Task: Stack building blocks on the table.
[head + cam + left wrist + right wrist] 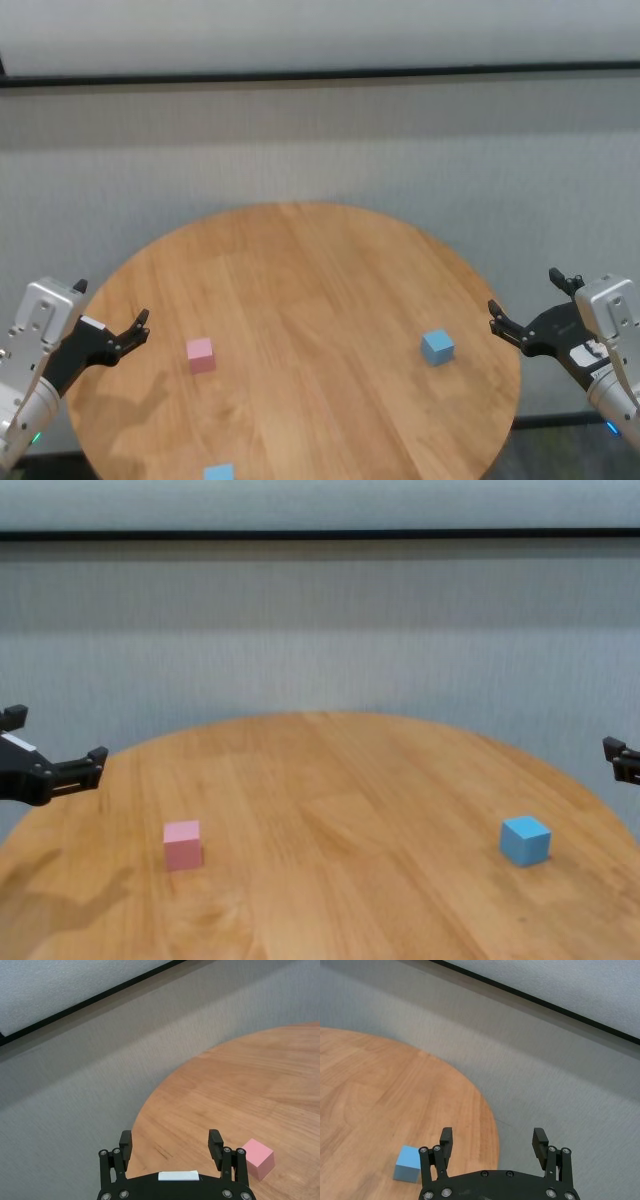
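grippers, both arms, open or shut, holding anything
left gripper: open, empty, beside the small pink cube
right gripper: open, empty, beside a small light blue cube

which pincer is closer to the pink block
Left. The left pincer hangs open at the table's left edge, just beside the pink block. The right pincer is across the table, near a blue block.

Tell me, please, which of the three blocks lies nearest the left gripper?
The pink block, the only pink one, lies closest to the left gripper; both blue blocks lie farther off.
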Robot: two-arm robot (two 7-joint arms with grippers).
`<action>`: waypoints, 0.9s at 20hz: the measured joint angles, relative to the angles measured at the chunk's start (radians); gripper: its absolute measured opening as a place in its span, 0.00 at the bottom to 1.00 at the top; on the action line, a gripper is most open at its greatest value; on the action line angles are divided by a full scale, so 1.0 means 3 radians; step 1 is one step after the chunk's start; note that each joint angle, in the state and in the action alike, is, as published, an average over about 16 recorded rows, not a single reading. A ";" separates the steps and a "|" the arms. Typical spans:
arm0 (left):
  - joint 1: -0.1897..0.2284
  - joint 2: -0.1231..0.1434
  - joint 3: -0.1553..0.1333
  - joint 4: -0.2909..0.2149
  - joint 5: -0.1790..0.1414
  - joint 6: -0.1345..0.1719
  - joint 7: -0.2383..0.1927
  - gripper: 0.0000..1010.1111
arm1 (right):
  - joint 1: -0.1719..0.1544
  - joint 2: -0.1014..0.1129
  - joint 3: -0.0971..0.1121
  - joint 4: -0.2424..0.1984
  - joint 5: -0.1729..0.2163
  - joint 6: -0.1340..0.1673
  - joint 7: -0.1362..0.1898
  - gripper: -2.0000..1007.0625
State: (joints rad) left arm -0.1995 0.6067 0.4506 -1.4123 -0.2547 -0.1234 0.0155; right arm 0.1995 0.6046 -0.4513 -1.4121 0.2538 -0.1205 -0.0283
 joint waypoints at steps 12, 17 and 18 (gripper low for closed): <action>0.0072 0.0171 -0.0068 -0.0071 -0.0241 -0.0121 -0.0609 0.99 | 0.0000 0.0000 0.0000 0.0000 0.0000 0.0000 0.0000 1.00; 0.0199 0.0326 -0.0118 -0.0202 -0.0392 -0.0205 -0.0945 0.99 | 0.0000 0.0000 0.0000 0.0000 0.0000 0.0000 0.0000 1.00; 0.0231 0.0359 -0.0127 -0.0236 -0.0419 -0.0221 -0.1005 0.99 | 0.0000 0.0000 0.0000 0.0000 0.0000 0.0000 0.0000 1.00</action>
State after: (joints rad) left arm -0.1301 0.7143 0.4125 -1.4830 -0.3803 -0.1898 -0.2861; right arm 0.1995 0.6046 -0.4513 -1.4120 0.2538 -0.1205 -0.0283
